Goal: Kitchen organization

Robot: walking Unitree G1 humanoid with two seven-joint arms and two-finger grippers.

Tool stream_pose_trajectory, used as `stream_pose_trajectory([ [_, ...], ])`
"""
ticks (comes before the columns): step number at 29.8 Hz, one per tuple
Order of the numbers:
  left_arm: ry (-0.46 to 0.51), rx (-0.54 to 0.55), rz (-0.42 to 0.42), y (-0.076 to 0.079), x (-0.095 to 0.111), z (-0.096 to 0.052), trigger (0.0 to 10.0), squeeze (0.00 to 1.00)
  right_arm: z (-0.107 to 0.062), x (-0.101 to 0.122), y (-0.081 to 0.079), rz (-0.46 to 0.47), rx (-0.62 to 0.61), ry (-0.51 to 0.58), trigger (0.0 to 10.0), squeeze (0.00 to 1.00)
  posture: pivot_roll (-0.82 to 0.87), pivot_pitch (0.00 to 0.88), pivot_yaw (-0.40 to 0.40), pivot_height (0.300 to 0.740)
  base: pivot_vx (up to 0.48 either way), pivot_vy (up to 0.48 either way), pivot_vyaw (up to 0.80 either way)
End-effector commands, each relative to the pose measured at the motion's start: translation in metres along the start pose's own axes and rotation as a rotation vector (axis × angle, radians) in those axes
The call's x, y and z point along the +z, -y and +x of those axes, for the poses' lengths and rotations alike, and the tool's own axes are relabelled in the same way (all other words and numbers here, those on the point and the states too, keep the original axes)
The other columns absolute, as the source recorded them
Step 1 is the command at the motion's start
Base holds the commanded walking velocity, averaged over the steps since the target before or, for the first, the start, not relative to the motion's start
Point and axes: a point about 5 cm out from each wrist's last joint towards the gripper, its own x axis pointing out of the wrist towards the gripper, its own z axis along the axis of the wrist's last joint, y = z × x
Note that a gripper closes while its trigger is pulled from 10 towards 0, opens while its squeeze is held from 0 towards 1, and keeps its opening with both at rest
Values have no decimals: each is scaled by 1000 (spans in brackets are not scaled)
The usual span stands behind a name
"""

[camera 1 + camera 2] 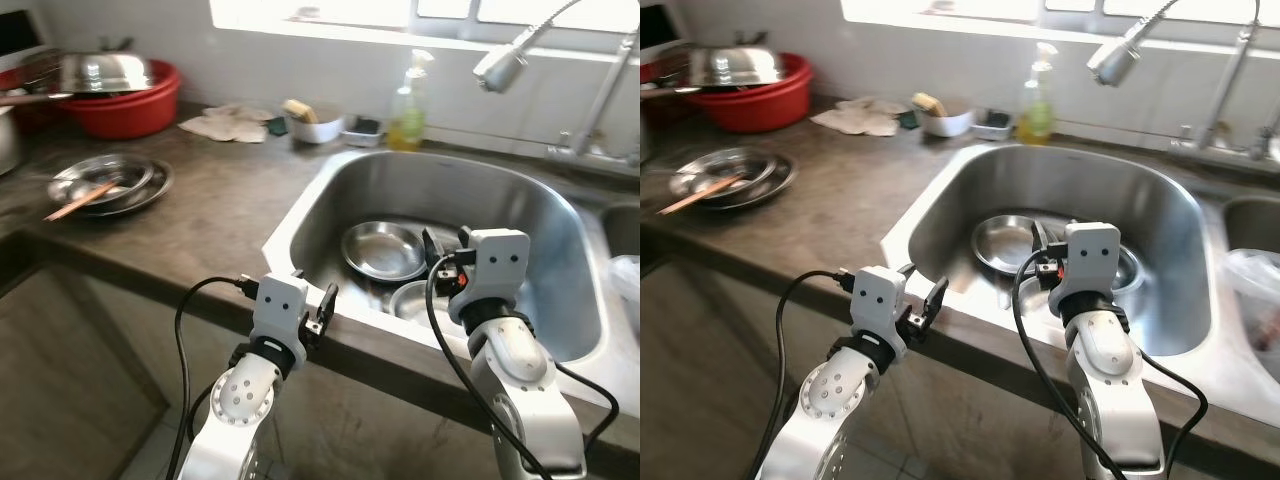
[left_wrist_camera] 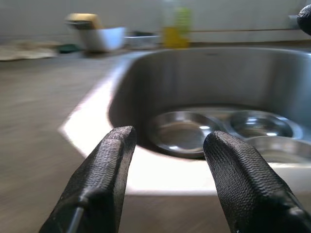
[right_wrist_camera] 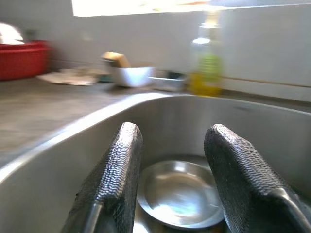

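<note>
We face the long dark bench [image 1: 200,215], and sunk into it is the big steel sink [image 1: 540,210], bright under the window. At the far left of the bench sits a red basin [image 1: 130,110] with a steel lid [image 1: 105,72] across it, and nearer us a stack of steel plates [image 1: 110,185] with chopsticks [image 1: 80,201] laid across them. Down in the sink we have a round steel dish [image 1: 384,250] lying flat, with steel bowls [image 2: 257,125] just beside it. Behind the sink stand a soap bottle [image 1: 408,105] and a white bowl [image 1: 313,124], with a crumpled cloth [image 1: 228,122] alongside. The faucet head [image 1: 500,65] hangs over the basin. Our right gripper [image 3: 172,187] hovers over the near side of the sink, above the dish, fingers spread wide, holding nothing. Our left gripper [image 2: 167,187] sits at the sink's near rim, over the bench edge, fingers wide apart and empty too.
</note>
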Motion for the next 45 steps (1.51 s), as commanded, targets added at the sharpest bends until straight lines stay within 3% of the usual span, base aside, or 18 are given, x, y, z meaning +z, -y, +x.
stream_pose_trajectory([
  [1,-14,0,0,-1,-4,-1,10000,0,-1,4,-5,7,2,20,10000,0,-8,0,-2,740,0,247,800],
  [21,-19,0,-2,-1,-7,-5,10000,0,-2,1,-10,35,-11,-1,10000,0,1,0,-3,740,0,448,800],
  [29,-22,9,17,-2,-6,-5,10000,0,-1,1,-13,43,2,-11,10000,0,4,0,-8,740,0,0,773],
  [45,-25,7,22,-1,-6,-6,10000,0,0,2,-18,38,23,2,10000,0,5,0,-8,740,175,0,0],
])
